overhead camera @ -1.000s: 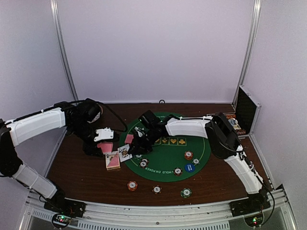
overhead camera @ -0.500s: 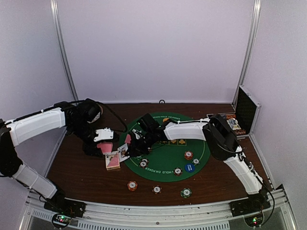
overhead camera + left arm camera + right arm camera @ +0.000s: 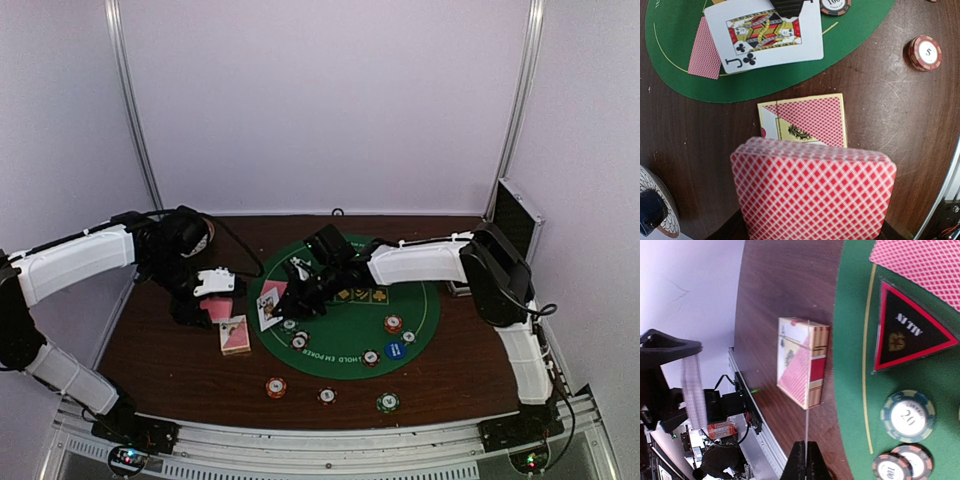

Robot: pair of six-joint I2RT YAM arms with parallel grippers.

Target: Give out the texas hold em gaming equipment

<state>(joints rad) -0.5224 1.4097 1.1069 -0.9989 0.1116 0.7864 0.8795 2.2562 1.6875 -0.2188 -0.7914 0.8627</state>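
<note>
Lilac walls (image 3: 320, 100) are seen around a wood table (image 3: 160, 360) with a green felt mat (image 3: 345, 335). Red-backed deck (image 3: 815, 195) is clamped by left gripper (image 3: 216, 303) left of the mat; jack of clubs (image 3: 268, 305) (face up) is pinched by closed right gripper (image 3: 290, 295) over mat's edge.

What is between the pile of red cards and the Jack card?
A card box lies flat between the deck and the jack of clubs, shown in the left wrist view.
</note>
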